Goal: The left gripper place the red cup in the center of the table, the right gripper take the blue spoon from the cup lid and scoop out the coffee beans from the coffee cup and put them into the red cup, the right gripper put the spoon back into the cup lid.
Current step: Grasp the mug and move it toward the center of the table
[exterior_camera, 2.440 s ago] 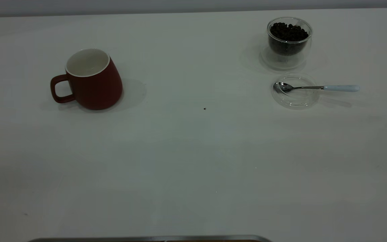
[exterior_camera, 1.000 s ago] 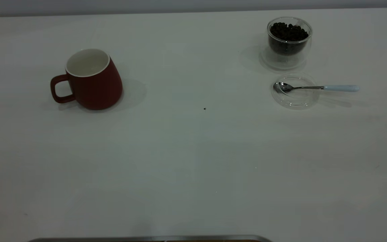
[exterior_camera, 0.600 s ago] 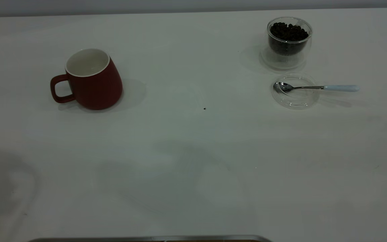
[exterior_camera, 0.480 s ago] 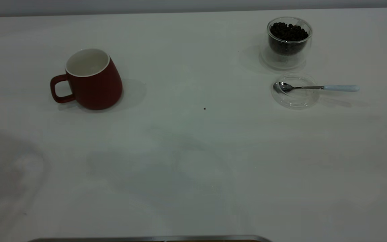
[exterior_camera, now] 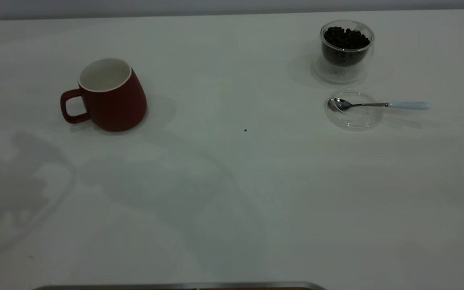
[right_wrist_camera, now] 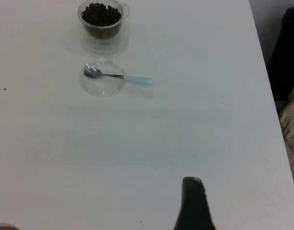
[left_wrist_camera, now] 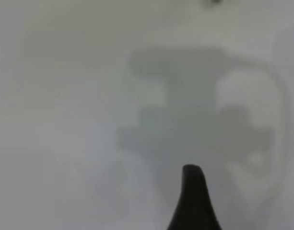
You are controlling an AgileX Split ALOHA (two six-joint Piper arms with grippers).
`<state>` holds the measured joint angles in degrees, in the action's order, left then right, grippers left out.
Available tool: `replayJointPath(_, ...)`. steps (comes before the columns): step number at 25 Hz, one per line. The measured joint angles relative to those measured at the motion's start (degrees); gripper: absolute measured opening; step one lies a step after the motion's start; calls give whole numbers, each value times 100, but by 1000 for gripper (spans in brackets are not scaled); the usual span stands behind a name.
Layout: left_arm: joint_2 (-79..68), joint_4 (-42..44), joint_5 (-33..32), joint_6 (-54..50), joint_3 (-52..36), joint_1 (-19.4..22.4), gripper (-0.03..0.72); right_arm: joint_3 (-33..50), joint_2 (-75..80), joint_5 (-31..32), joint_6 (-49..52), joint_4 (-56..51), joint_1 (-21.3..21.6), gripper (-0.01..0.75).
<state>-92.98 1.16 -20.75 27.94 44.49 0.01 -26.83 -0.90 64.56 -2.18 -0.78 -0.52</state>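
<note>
Red cup (exterior_camera: pixel 111 96) stands untouched near the bench's (exterior_camera: pixel 232 193) left edge, spoon (exterior_camera: pixel 377 105) resting across the lid (exterior_camera: pixel 353 119), either tool's opening impossible to tell.

The red cup (exterior_camera: pixel 111 96) stands well left of the coffee cup (exterior_camera: pixel 346 48) and blue spoon (exterior_camera: pixel 377 105).

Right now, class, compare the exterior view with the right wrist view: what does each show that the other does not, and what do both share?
Only the exterior view shows the red cup, standing upright at the table's left with its handle pointing outward. Only the right wrist view shows a dark fingertip of the right gripper above bare table, far from the spoon. Both show the coffee cup full of coffee beans, the blue spoon with its bowl in the cup lid, and the white table.
</note>
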Motion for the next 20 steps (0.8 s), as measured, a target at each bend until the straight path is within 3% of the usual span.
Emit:
replayJointPath(4, -77, -116, 410, 7, 144, 0, 615, 0, 0, 0, 0, 0, 0, 586)
replayJointPath(10, -806, -116, -744, -97, 1441, 0, 604, 0, 0, 0, 0, 0, 0, 586)
replayJointPath(15, -1688, -116, -2054, 1288, 2663, -103, 596, 0, 0, 0, 0, 0, 0, 586)
replayJointPath(20, -2420, -42, -2085, 2709, 3327, -348, 595, 0, 0, 0, 0, 0, 0, 586)
